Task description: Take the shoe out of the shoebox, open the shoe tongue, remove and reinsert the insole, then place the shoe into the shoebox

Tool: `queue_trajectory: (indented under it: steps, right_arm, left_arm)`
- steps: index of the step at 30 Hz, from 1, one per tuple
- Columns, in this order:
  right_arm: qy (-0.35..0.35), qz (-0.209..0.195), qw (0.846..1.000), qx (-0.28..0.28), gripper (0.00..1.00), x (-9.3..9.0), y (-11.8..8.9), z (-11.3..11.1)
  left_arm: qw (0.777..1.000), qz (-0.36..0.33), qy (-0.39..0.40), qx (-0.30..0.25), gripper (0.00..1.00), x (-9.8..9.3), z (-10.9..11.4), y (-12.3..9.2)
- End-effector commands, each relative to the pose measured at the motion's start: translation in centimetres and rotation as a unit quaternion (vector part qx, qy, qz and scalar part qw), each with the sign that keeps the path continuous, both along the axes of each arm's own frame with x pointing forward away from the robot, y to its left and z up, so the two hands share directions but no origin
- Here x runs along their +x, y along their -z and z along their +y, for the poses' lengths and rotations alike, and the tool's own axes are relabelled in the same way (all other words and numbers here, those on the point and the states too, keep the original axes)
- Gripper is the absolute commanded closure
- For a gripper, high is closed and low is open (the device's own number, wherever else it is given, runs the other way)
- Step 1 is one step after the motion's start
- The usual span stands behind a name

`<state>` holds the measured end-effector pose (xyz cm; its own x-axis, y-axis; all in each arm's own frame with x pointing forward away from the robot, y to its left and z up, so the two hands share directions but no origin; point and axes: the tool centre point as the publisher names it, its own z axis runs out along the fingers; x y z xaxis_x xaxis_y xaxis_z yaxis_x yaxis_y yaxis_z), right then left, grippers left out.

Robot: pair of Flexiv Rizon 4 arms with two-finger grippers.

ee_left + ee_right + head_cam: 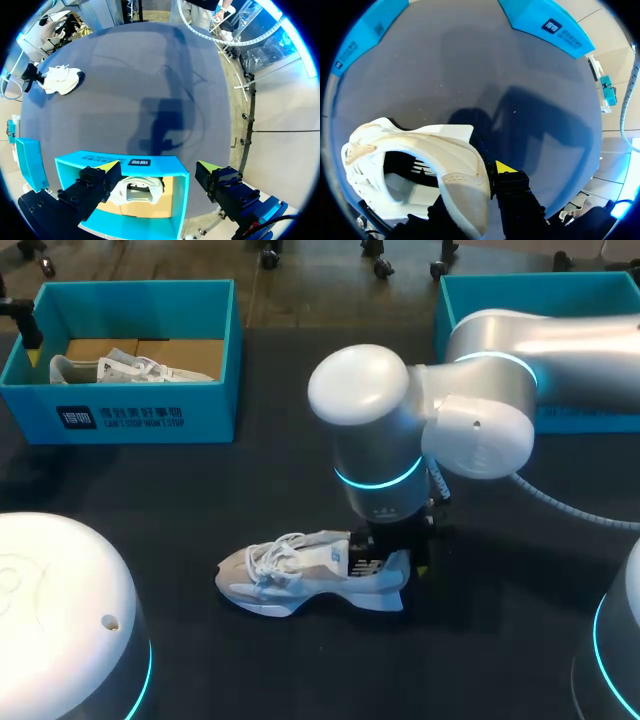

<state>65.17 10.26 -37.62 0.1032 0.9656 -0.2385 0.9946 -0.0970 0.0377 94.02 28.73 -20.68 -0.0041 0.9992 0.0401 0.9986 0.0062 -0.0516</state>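
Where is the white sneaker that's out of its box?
In the head view the white sneaker lies in the middle of the table, toe to the left, its heel held by the right tool, with the blue shoebox at back left.

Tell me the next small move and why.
Probably open the right claw to let go of the shoe: the right claw grips its heel on the table, while the left hangs open above the shoebox.
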Motion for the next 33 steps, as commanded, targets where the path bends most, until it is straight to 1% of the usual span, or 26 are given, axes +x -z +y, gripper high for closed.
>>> queue_trajectory:
  steps: [1,3,4,5,6,8,9,10,11,12,13,17,20,22,24,28,31,33]
  right_arm:
    - [0.001,0.001,1.0,0.003,1.0,0.0,0.6,0.2]
    - [0.0,0.002,1.0,0.007,1.0,0.0,0.8,0.2]
    - [0.0,0.001,1.0,0.01,0.94,0.0,0.8,0.2]
    - [0.0,0.002,1.0,0.013,0.8,-0.1,0.9,0.1]
    - [-0.001,0.003,1.0,0.014,0.69,-0.1,1.0,0.1]
    - [-0.002,0.004,1.0,0.016,0.59,0.0,1.1,-0.1]
    - [-0.003,0.004,1.0,0.018,0.53,0.0,1.0,-0.2]
    - [-0.003,0.004,1.0,0.018,0.44,0.0,0.9,-0.3]
    - [-0.004,0.001,1.0,0.021,0.16,0.0,0.6,-0.3]
    - [-0.006,-0.002,1.0,0.024,0.02,0.0,0.3,-0.4]
    - [-0.006,-0.003,1.0,0.023,0.0,0.0,0.2,-0.5]
    - [-0.011,-0.01,0.999,0.028,0.0,0.1,-0.6,-0.7]
    - [-0.02,-0.02,0.999,0.035,0.0,0.1,-2.1,-0.9]
    - [-0.023,-0.025,0.998,0.046,0.0,0.0,-3.3,-1.1]
    - [-0.026,-0.03,0.997,0.071,0.0,0.0,-4.7,-1.5]
    - [-0.058,-0.052,0.991,0.104,0.0,0.0,-7.7,-2.5]
    - [-0.1,-0.071,0.981,0.147,0.0,0.1,-9.8,-3.2]
    - [-0.13,-0.085,0.972,0.174,0.0,0.2,-10.9,-3.6]
  left_arm:
    - [1.0,-0.002,0.0,0.001,0.0,-0.1,0.0,0.0]
    - [1.0,-0.002,0.0,0.001,0.0,-0.1,0.0,0.0]
    - [1.0,-0.002,0.0,0.001,0.0,-0.1,0.0,0.0]
    - [1.0,-0.002,0.0,0.001,0.0,-0.1,0.0,0.0]
    - [1.0,-0.002,0.0,0.001,0.0,-0.1,0.0,0.0]
    - [1.0,-0.002,0.0,0.001,0.0,-0.1,0.0,0.0]
    - [1.0,-0.002,0.0,0.001,0.0,-0.1,0.0,0.0]
    - [1.0,-0.002,0.0,0.001,0.0,-0.1,0.0,0.0]
    - [1.0,-0.002,0.0,0.001,0.0,-0.1,0.0,0.0]
    - [1.0,-0.002,0.0,0.001,0.0,-0.1,0.0,0.0]
    - [1.0,-0.002,0.0,0.001,0.0,-0.1,0.0,0.0]
    - [1.0,-0.002,0.0,0.001,0.0,-0.1,0.0,0.0]
    - [1.0,-0.002,0.0,0.001,0.0,-0.1,0.0,0.0]
    - [1.0,-0.002,0.0,0.001,0.0,-0.1,0.0,0.0]
    - [1.0,-0.002,0.0,0.001,0.0,-0.1,0.0,0.0]
    - [1.0,-0.002,0.0,0.001,0.0,-0.1,0.0,0.0]
    - [1.0,-0.002,0.0,0.001,0.0,-0.1,0.0,0.0]
    - [1.0,-0.002,0.0,0.001,0.0,-0.1,0.0,0.0]
